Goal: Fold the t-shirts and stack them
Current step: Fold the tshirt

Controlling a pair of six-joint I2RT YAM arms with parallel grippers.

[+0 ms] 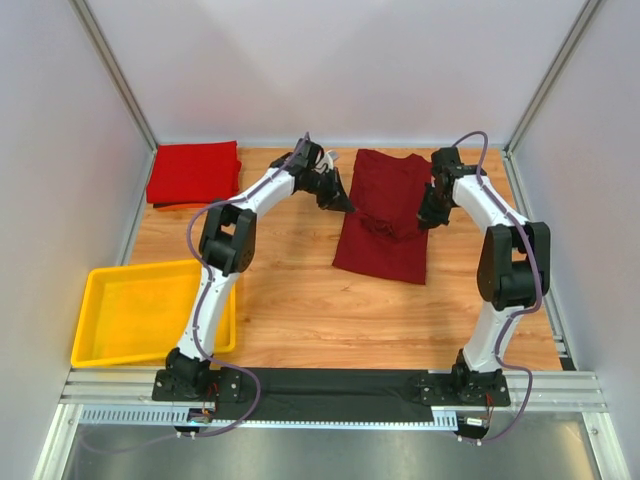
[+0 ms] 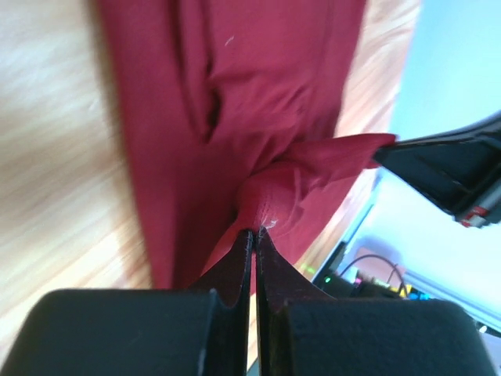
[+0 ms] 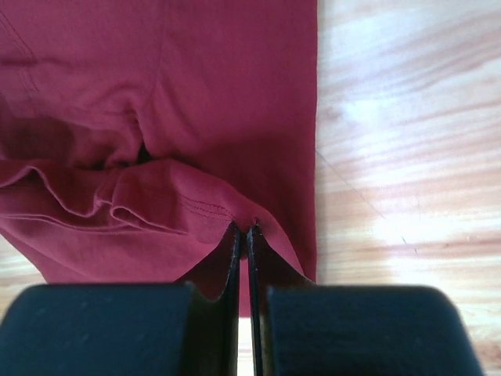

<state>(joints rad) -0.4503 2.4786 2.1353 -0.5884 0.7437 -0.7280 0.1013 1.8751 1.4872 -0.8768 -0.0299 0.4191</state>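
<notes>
Starting at the bottom of the overhead frame, the two arm bases [image 1: 190, 380] are sitting on a black strip [image 1: 340, 392], one at lower left and one at lower right. Just above, at lower left, a yellow tray [image 1: 130, 315] is lying on the wooden table [image 1: 300, 320], and the left arm [image 1: 205, 300] is passing over the tray's right part. Further up, right of centre, the dark maroon t-shirt [image 1: 385, 250] is lying lengthwise on the table, its lower half flat and its middle bunching into folds. The left gripper [image 1: 346, 203] is reaching in at the shirt's left edge. In the left wrist view its fingers [image 2: 235, 270] are pressing together, clenched on a raised pinch of maroon cloth that is standing up as a ridge above the flat part. The right gripper [image 1: 429, 217] is meeting the shirt's right edge. In the right wrist view its fingers are likewise clamping tight on a stitched hem of the same shirt, with a rumpled fold spreading toward the left of that frame and bare wood showing at the right. At the far upper left of the overhead frame, the brighter red t-shirt [image 1: 193, 172] is lying folded into a rectangle at the table's far edge, well apart from both grippers.
</notes>
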